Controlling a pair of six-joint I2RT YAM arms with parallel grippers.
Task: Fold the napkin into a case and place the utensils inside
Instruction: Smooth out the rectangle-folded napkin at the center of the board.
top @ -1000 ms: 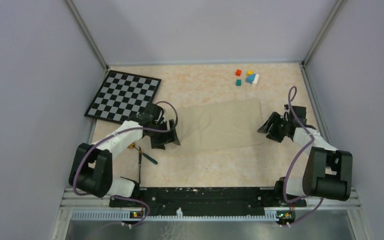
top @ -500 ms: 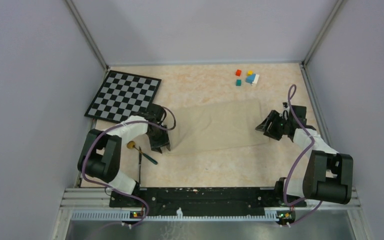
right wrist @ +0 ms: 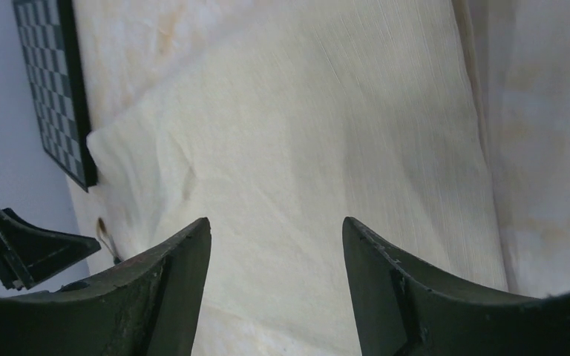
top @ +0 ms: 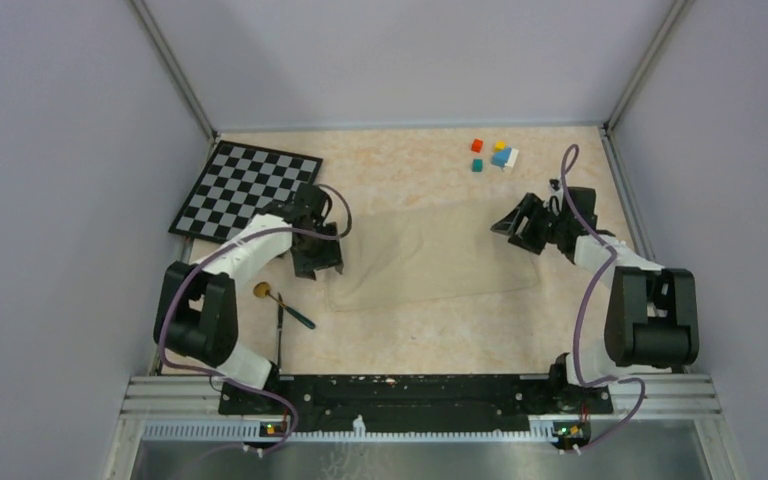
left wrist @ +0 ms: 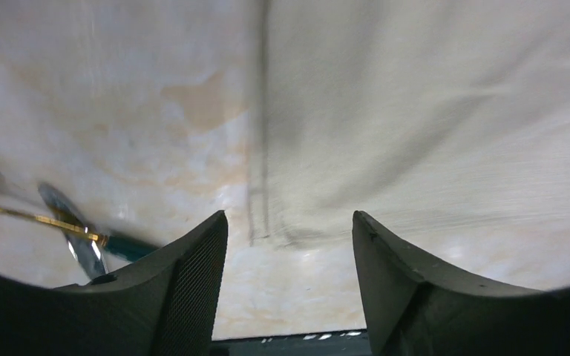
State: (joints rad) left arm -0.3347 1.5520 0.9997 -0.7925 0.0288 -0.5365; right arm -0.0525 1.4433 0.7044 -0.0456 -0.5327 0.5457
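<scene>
The beige napkin (top: pixel 430 255) lies flat in the middle of the table; it also shows in the left wrist view (left wrist: pixel 430 111) and the right wrist view (right wrist: pixel 304 148). My left gripper (top: pixel 317 262) is open and empty just off the napkin's left edge. My right gripper (top: pixel 516 224) is open and empty over the napkin's far right corner. The utensils (top: pixel 282 308) lie left of the napkin near the front: a teal-handled stick with a round tan head and a dark stick. They show blurred in the left wrist view (left wrist: pixel 67 230).
A black-and-white checkerboard (top: pixel 247 190) lies at the far left, just behind the left arm. Small coloured cubes (top: pixel 494 155) sit at the far right. Grey walls close in the table on three sides.
The left gripper has pulled back off the napkin's left edge, toward the far side. The right gripper has moved toward the far side and inward to the napkin's far right corner.
</scene>
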